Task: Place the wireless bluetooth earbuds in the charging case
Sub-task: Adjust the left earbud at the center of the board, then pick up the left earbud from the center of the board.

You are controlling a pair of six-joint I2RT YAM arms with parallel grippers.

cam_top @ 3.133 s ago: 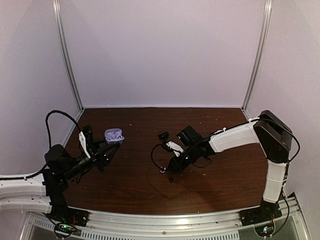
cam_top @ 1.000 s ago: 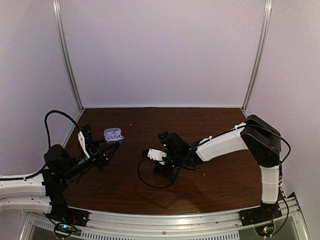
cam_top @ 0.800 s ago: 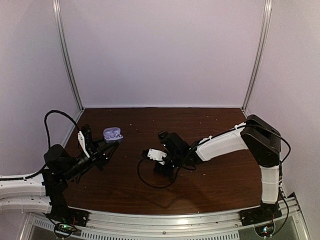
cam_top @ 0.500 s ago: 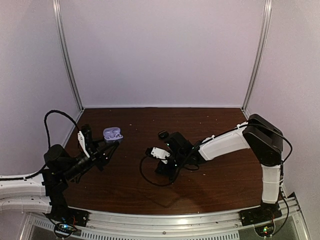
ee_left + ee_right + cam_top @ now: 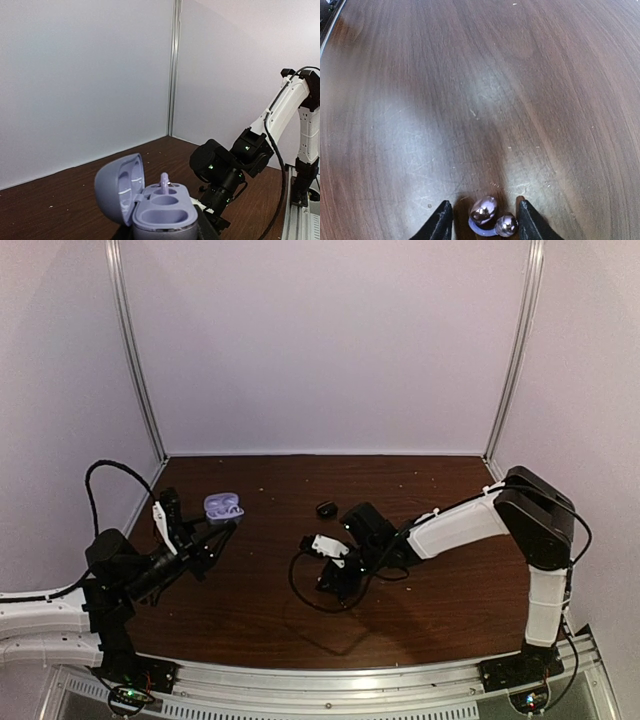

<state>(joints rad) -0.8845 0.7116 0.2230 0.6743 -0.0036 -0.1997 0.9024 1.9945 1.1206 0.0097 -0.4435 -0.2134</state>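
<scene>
The case [image 5: 162, 215] is lavender, the earbud [image 5: 484, 209] shiny silver-lavender, the table [image 5: 470, 75] brown.

A dark wooden table [image 5: 280, 480] stands between pale walls [image 5: 320, 340] and metal posts [image 5: 133, 340].

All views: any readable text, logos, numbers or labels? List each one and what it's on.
No readable text in any view.
lavender charging case: plain shell and lid, no logo or print showing.
lavender earbud: shiny, unmarked.
right arm: small green lights on its black housing, no lettering.
circuit board at the left arm's base: any print is too small to read.
table: bare wood grain, no stickers.
</scene>
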